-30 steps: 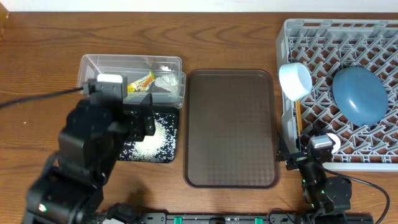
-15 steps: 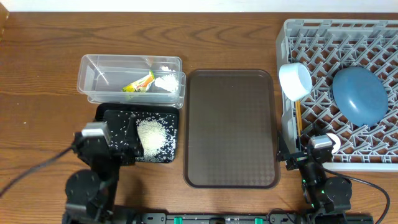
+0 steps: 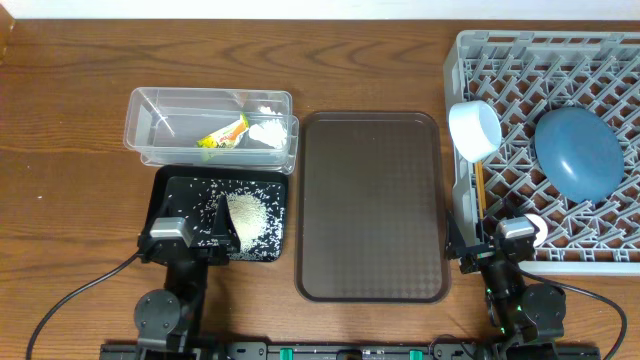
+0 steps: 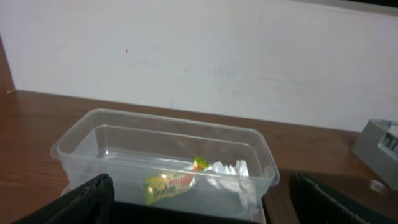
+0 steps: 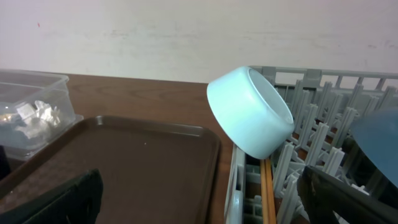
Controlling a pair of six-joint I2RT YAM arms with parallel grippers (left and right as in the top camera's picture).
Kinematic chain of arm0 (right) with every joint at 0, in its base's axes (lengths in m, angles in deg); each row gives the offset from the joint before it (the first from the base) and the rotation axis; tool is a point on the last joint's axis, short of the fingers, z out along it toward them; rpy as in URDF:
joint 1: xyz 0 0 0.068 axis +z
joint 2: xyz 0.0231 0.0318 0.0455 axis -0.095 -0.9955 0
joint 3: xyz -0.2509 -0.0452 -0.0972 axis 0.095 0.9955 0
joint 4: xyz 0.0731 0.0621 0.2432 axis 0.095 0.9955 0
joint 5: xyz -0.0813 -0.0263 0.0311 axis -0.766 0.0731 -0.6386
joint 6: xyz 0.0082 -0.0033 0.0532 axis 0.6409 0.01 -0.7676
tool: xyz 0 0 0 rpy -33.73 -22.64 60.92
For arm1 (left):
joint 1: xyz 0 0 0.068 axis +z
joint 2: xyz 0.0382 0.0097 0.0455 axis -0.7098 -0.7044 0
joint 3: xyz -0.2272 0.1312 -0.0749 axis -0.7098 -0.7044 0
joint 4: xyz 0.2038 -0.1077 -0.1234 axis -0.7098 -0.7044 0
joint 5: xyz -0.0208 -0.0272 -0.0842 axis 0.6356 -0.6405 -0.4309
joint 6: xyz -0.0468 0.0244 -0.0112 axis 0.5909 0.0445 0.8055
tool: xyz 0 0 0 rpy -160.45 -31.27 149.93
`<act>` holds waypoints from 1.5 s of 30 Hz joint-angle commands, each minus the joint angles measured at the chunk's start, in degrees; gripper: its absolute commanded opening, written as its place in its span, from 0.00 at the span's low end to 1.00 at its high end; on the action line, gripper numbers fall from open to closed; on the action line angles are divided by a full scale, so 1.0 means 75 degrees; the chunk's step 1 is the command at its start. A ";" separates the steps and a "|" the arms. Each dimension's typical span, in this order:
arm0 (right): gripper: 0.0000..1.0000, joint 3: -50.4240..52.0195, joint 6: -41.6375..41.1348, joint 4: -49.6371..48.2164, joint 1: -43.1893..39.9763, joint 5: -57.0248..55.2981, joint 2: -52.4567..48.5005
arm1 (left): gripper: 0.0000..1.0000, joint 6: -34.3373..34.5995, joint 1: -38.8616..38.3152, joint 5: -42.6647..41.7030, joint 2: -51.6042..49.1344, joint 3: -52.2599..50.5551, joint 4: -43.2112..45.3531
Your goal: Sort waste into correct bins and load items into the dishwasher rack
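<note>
On the wooden surface (image 3: 60, 200), the left arm has drawn back from over the bins to the 7 o'clock edge. Its left pincer (image 4: 211, 198) is spread wide and carries nothing, which reads as the waste sorting being finished. At 10 o'clock the clear tub (image 3: 150, 125) holds the snack wrapper (image 3: 225, 133) and the crumpled tissue (image 3: 267, 131) side by side. Touching its near side, the black tray (image 3: 170, 190) holds the rice (image 3: 245, 215), in a heap with loose grains around it. The brown serving tray (image 3: 370, 205) in the middle carries nothing and blocks no path. At 3 o'clock the dishwasher rack (image 3: 540, 60) has the mint bowl (image 3: 474, 130) tilted on its left edge, the chopsticks (image 3: 481, 190) just below it and the dark-blue dish (image 3: 578, 150) further in. The right pincer (image 5: 202, 199), unmoved at 5 o'clock, is also wide and empty (I cannot pick out the white bowl or the pink cup).
</note>
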 commanded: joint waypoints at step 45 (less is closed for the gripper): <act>0.99 0.0029 -0.0009 0.0006 -0.0020 -0.0023 0.0032 | 0.92 -0.0102 0.0038 -0.0122 0.0015 -0.0991 -0.0321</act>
